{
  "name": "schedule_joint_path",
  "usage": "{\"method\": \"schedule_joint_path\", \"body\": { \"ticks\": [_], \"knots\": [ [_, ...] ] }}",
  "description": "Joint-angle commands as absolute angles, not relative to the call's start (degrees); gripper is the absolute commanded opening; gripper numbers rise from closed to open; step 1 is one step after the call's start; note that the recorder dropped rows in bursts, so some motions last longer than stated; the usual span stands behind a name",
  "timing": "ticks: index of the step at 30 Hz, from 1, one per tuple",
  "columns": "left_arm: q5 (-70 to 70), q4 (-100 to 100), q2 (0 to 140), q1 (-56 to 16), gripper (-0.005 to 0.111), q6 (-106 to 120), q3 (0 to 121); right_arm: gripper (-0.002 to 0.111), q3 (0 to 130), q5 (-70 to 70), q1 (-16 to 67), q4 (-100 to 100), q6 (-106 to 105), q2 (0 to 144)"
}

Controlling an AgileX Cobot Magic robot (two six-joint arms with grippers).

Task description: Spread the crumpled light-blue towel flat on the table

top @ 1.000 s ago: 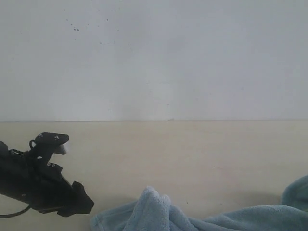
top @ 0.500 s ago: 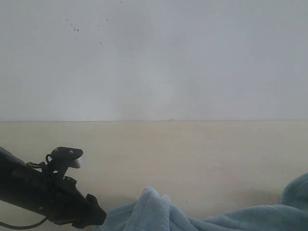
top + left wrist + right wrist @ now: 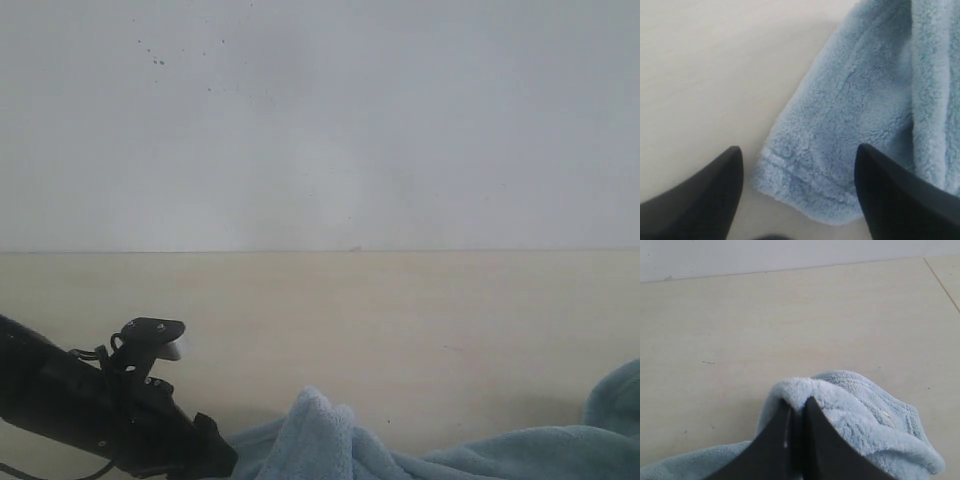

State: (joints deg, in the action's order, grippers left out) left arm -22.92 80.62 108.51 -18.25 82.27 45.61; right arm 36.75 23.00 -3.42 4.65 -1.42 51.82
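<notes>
Towel (image 3: 850,125) lies crumpled on the table (image 3: 705,65), its hemmed corner between the spread jaws of my left gripper (image 3: 799,150) and a fold pinched by my right gripper (image 3: 797,405); if I close left too shallowly, the fluffy corner may slip free during spreading.

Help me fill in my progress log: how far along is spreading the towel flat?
Done: the right gripper is shut on a fold of the towel. In hand: the left gripper is open over a hemmed corner, not gripping it. Left: the towel lies bunched in ridges on the table, so the second grip and the whole spreading remain.
</notes>
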Motion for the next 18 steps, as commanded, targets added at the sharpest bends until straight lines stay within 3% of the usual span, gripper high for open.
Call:
{"method": "schedule_joint_path", "body": {
  "ticks": [1, 10, 13, 14, 16, 18],
  "knots": [
    [-20.4, 81.6, 110.8, -20.6, 0.061, 83.6, 45.3, 0.001, 36.6, 22.2, -3.3, 4.4, -1.9, 51.5],
    [-19.0, 81.6, 114.1, -20.7, 0.058, 83.6, 45.3, 0.001, 36.6, 22.0, -3.3, 4.4, -1.9, 51.5],
    [-19.0, 79.8, 114.4, -20.7, 0.043, 83.5, 45.3, 0.001, 36.6, 21.9, -3.3, 4.4, -1.9, 51.5],
    [-19.0, 78.0, 114.4, -20.7, 0.027, 81.5, 45.3, 0.001, 36.6, 21.7, -3.3, 4.4, -1.9, 51.5],
    [-19.0, 74.1, 114.4, -20.6, 0.004, 78.7, 45.3, 0.001, 36.6, 21.7, -3.3, 4.4, -1.9, 51.5],
    [-19.0, 72.2, 114.0, -20.6, 0.004, 77.4, 45.3, 0.001, 36.6, 21.7, -3.3, 4.4, -1.9, 51.5]
  ]
}}
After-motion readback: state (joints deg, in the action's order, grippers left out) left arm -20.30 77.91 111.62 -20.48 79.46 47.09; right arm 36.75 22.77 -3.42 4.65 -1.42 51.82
